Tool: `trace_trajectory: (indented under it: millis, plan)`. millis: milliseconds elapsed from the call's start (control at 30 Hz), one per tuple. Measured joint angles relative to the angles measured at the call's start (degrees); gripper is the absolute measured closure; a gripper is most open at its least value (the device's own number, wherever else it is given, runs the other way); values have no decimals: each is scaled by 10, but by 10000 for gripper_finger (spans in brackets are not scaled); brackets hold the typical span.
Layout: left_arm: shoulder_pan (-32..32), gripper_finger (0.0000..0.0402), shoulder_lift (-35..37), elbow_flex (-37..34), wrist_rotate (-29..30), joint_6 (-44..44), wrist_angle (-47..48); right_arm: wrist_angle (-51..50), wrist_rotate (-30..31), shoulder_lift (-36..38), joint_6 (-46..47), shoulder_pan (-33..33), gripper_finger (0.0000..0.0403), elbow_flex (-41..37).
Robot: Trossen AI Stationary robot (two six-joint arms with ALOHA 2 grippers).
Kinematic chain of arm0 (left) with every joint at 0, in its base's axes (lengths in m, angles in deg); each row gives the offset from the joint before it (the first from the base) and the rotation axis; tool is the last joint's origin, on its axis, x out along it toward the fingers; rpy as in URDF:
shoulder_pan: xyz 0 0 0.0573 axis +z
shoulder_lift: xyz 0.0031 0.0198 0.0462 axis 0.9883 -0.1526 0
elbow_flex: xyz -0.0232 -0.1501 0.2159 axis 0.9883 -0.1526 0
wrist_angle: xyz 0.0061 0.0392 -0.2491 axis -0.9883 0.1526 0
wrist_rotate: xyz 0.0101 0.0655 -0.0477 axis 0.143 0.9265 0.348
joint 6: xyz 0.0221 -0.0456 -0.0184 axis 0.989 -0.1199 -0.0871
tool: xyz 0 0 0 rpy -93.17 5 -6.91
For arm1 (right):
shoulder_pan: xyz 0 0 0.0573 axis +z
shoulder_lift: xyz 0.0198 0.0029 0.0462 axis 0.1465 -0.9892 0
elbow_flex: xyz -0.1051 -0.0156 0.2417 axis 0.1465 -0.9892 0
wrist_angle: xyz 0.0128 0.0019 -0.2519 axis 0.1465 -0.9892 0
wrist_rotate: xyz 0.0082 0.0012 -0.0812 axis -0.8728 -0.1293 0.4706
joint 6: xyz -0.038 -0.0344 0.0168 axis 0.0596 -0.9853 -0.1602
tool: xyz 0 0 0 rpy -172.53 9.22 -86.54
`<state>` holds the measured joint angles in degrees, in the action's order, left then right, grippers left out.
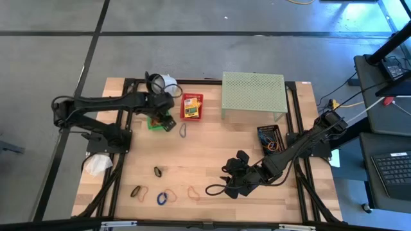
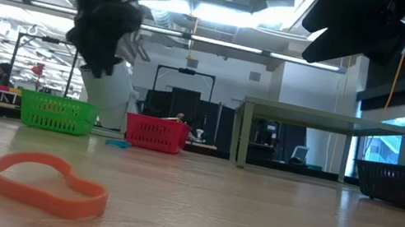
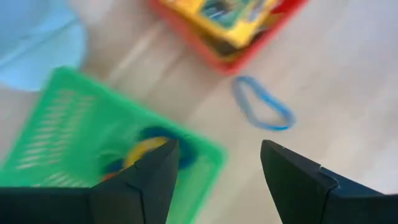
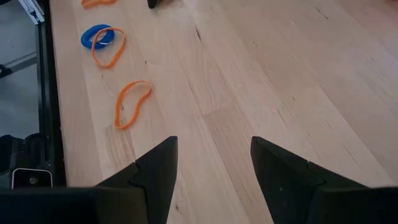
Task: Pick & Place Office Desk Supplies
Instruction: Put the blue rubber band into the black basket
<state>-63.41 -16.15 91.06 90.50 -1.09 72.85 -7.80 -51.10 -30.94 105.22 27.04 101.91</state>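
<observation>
My left gripper (image 3: 217,149) hangs open over the near right corner of a green basket (image 3: 74,143), holding nothing. Blue and yellow rubber bands (image 3: 146,149) lie inside that basket. Beside it on the table stands a red basket (image 3: 230,37) with a yellow crayon box in it, and a blue rubber band (image 3: 261,109) lies flat on the wood between the two. My right gripper (image 4: 213,146) is open above bare wood near the table's front, close to an orange band (image 4: 132,102) and a blue and orange pair (image 4: 99,38).
A pale green perforated shelf (image 1: 253,93) stands at the far right, with a dark basket (image 1: 270,138) in front of it. A white round object (image 1: 164,82) sits behind the green basket. More rubber bands (image 1: 158,171) lie along the near left.
</observation>
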Motion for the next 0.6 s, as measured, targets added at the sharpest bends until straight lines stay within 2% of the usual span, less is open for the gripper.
trace_trajectory:
  millis: [167,300,600]
  plan:
    - [-58,178,-29,22,-2,-75,-42,3,0,0,0,0,197,0]
    - [-87,178,-76,48,23,-113,-37,11,0,0,0,1,197,0]
    - [-95,178,-181,77,35,-152,-31,20,2,0,-13,4,197,0]
